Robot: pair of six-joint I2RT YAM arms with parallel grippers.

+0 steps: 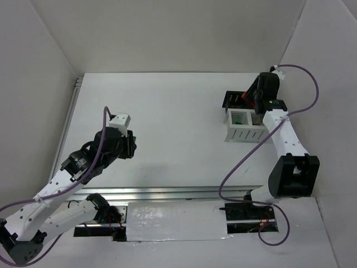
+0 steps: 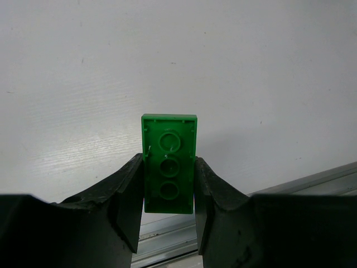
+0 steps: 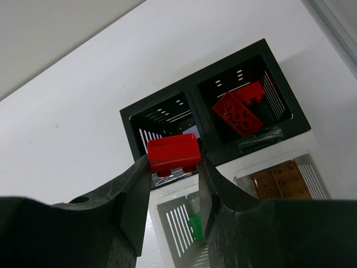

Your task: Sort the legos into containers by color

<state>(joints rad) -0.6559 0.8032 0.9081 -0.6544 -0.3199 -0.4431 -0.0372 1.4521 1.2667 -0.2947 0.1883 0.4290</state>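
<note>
My left gripper (image 2: 168, 162) is shut on a green lego (image 2: 168, 146), gripped by its long sides with the hollow underside facing the camera. It hangs over the left part of the white table (image 1: 167, 111), where the left gripper (image 1: 130, 144) sits in the top view. My right gripper (image 3: 173, 161) is shut on a red lego (image 3: 173, 151) above the black container (image 3: 129, 119). That container's right compartment holds red legos (image 3: 237, 111). The white container (image 3: 223, 171) beside it holds orange-brown legos (image 3: 281, 178) and a green one (image 3: 196, 226). Both containers (image 1: 241, 135) stand at the right.
An aluminium rail (image 1: 167, 192) runs along the table's near edge and another (image 1: 70, 111) along its left side. White walls enclose the table. A purple cable (image 1: 240, 167) loops from the right arm.
</note>
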